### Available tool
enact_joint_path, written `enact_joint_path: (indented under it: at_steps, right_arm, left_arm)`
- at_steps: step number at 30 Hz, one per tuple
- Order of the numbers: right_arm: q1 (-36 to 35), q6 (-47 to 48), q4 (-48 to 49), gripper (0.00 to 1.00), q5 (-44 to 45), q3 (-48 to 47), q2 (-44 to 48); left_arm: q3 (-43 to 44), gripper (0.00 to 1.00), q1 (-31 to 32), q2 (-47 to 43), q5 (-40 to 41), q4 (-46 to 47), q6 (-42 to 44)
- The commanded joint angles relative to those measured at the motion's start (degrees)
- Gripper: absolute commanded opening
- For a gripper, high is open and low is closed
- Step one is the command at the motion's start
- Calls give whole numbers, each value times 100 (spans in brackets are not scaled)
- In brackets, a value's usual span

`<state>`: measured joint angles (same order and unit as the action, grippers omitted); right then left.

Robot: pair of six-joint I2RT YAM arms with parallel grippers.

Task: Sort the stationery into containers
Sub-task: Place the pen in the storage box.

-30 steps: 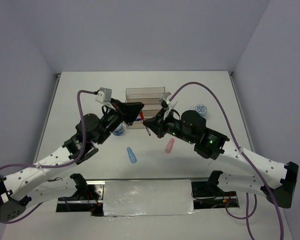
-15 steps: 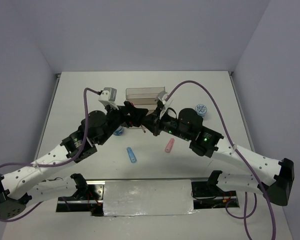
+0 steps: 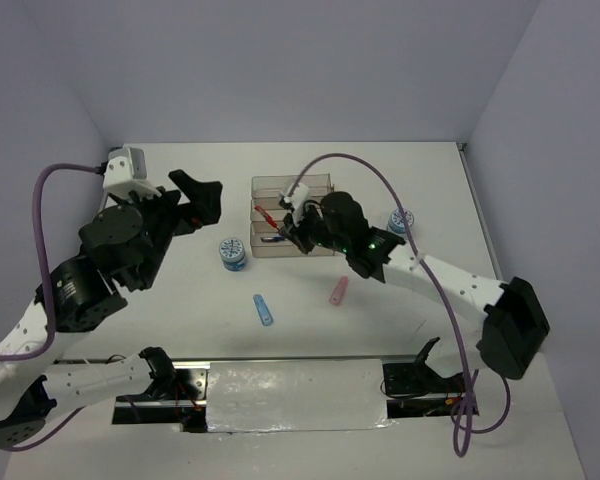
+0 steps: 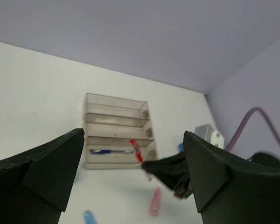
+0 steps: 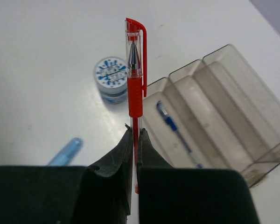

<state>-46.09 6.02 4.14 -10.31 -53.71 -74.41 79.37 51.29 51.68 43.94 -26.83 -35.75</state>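
I see the clear three-tray rack standing stepped, with a blue pen lying lengthwise in its nearest tray. My right gripper pinches a capped red pen by the barrel, held over the rack. One patterned tape roll sits left of the rack, and a second roll sits to its right. A blue stick and a pink stick lie apart, nearer me.

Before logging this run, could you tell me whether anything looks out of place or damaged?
Nothing stands out: the red pen is clamped straight in the right end effector, and the blue pen lies flat in the rack.
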Motion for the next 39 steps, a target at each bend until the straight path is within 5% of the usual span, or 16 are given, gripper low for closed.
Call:
enact_joint_path:
  at_steps: [1,6,12,15,32,33,35,39]
  right_arm:
    - [12,2317,-1132,0,308,-1356,-713]
    - [108,4351,-1961,0,704,-2133,-1979]
    - [442,4916,-2322,0,398,-2513,-2745]
    - [539,5040,-2058,0,223,-2337,-2824]
    - [645,4794,-2356,27,72,-2653,-3255]
    - [653,4803,-2383,40,81,-2653,-3220]
    - [662,4768,-2453,99,64,-2688,-3168]
    - [654,4637,-2331,100,125,-2662,-2940]
  left_arm:
    - [-202,99,-22,-323,318,-1201,419]
    - [-1265,99,-22,-1027,-368,-1667,814]
    - [-2372,99,-22,-1967,-403,-1502,999]
    - [-3022,99,-48,-2214,-579,-1124,982]
    - [-3051,99,-145,-1881,-905,-1052,1122]
    - [-3051,99,-145,-1890,-896,-1044,1114]
    - [-3059,99,-154,-1890,-914,-1044,1123]
    - [-3042,99,-198,-1846,-923,-1044,1131]
